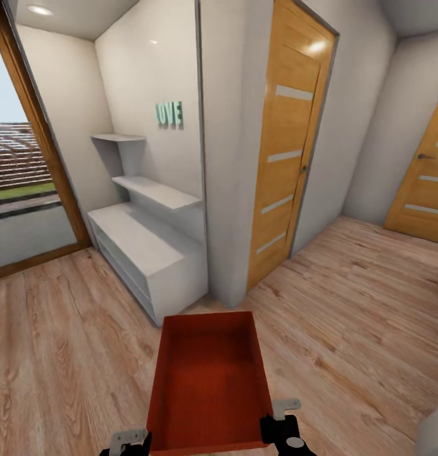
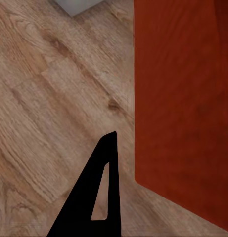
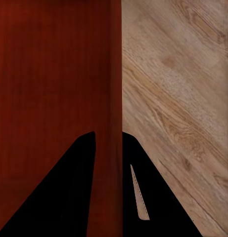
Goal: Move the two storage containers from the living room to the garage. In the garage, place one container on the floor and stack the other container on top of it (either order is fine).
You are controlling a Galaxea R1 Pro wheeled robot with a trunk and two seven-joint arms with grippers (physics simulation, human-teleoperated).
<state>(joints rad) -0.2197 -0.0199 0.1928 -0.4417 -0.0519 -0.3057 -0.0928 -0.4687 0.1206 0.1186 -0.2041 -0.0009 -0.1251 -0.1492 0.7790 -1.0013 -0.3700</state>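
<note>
— Light wood plank flooring (image 1: pixel 67 342) covers the whole room, yes? What stands around it?

— White walls, with a built-in white cabinet (image 1: pixel 149 253) in a niche and two white shelves (image 1: pixel 157 190) stepping up above it. On the niche wall there are pale green letters (image 1: pixel 169 114). To the right of the niche is a wooden door with frosted strips (image 1: pixel 288 145), and a second door of the same kind (image 1: pixel 425 183) is at the far right. At the left, a large window with a wooden frame (image 1: pixel 38 145) shows grass and steps outside.

— And where is the storage container?

— One red-orange storage container (image 1: pixel 209 380) is low in the head view, directly in front of the robot, open side up and empty. It is held above the planks, between the two hands, just before the cabinet's corner.

— How are the hands?

— The right hand (image 3: pixel 108 148) is clamped on the container's right wall: in the right wrist view one dark finger lies inside the bin and the other outside, with the thin wall between them. The left hand (image 1: pixel 127 441) is at the near left corner. In the left wrist view one finger (image 2: pixel 101 192) is outside the wall, over the floor, and only a sliver of the other appears at the picture's edge, so I think it grips the wall but I cannot tell for sure.
</note>
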